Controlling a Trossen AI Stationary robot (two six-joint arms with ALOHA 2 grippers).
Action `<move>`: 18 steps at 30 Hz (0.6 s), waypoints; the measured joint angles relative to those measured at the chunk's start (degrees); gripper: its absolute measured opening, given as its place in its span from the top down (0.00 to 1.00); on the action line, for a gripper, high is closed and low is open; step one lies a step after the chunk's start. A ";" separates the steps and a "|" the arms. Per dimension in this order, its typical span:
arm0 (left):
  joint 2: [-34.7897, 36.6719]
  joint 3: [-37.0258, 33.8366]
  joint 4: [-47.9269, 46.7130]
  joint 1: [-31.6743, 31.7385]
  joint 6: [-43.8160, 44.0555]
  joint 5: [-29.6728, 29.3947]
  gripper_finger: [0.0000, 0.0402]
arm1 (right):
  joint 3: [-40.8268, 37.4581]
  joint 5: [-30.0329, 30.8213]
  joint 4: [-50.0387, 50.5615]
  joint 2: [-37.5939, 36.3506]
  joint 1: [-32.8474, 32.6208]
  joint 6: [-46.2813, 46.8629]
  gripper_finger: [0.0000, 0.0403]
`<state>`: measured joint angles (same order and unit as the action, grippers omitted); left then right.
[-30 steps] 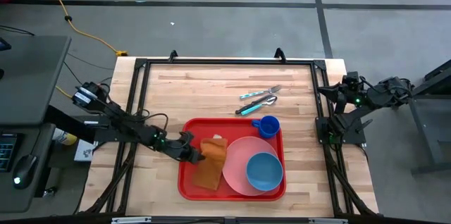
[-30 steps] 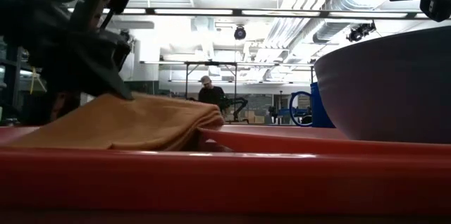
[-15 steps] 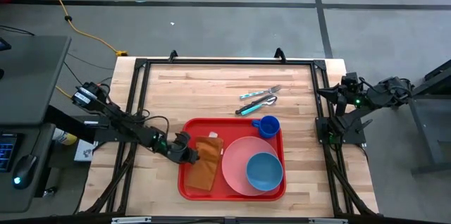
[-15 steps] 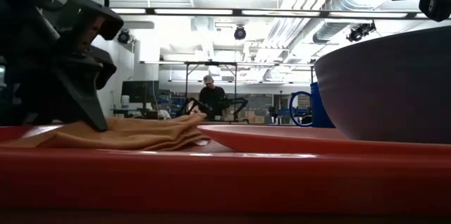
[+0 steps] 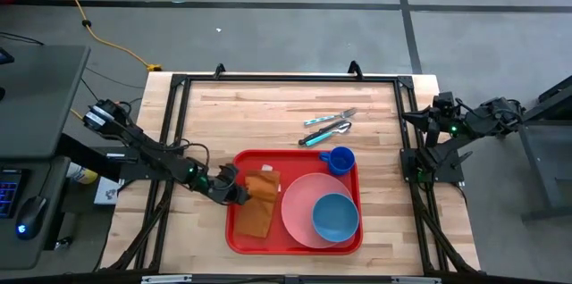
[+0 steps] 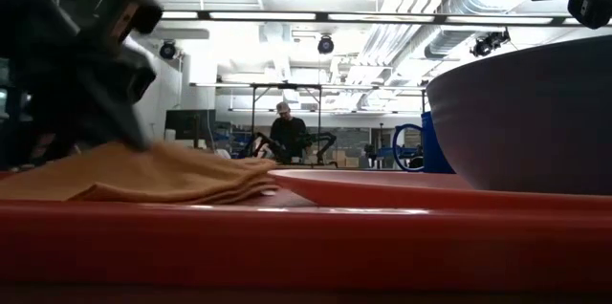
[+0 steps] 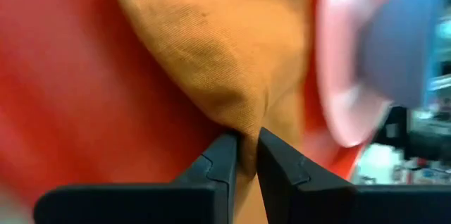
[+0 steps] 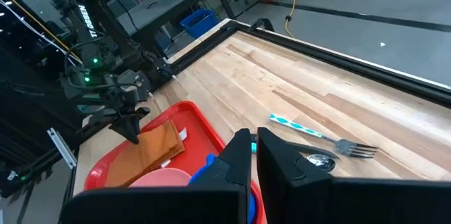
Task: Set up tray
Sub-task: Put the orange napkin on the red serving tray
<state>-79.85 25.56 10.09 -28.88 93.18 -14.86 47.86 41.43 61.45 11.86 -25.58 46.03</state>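
Note:
The red tray [image 5: 234, 230] lies on the wooden table near its front edge. It holds a round pink plate [image 5: 299, 202] with a blue bowl [image 5: 335, 217] on it, a blue cup [image 5: 339, 160], and a brown napkin [image 5: 257, 214] on its left part. My left gripper [image 5: 239, 194] is at the napkin's far left end, part open. My right gripper [image 5: 418, 118] hangs shut above the table's right edge, folded back, touching nothing. My left gripper has a bunched fold at the napkin's end [image 7: 243, 122] loose between its two parting fingertips [image 7: 224, 155]. The fingers slant down at it from the table's left. The rest of the napkin [image 6: 153, 175] lies slack on the tray floor beside the plate's rim.
A fork [image 5: 331, 117] and a spoon [image 5: 323, 130] with teal handles lie on the bare wood beyond the tray. The black frame rails [image 5: 286, 79] run around the table. A person [image 6: 287, 132] stands far off in the room behind.
My left gripper has drawn back toward the table's left edge, taking the napkin's end along. The napkin, which was raised and overlapped the plate's rim, has sunk and slid left, and now lies flatter on the tray floor.

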 joint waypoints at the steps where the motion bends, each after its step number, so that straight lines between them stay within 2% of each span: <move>1: 0.11 -0.02 -1.53 0.00 1.06 1.09 0.79 | 0.00 -0.02 0.00 0.00 0.00 -0.02 0.99; 11: 0.21 1.16 -3.04 0.00 -0.60 1.27 0.77 | 0.00 -0.04 0.01 0.00 0.00 -0.07 0.99; 18: 0.21 2.14 -3.40 0.00 -1.64 0.49 0.64 | 0.00 0.02 0.04 0.00 0.00 -1.11 0.99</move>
<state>-79.64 27.70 6.69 -28.88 91.53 -14.37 47.86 41.45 61.49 11.86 -25.58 44.93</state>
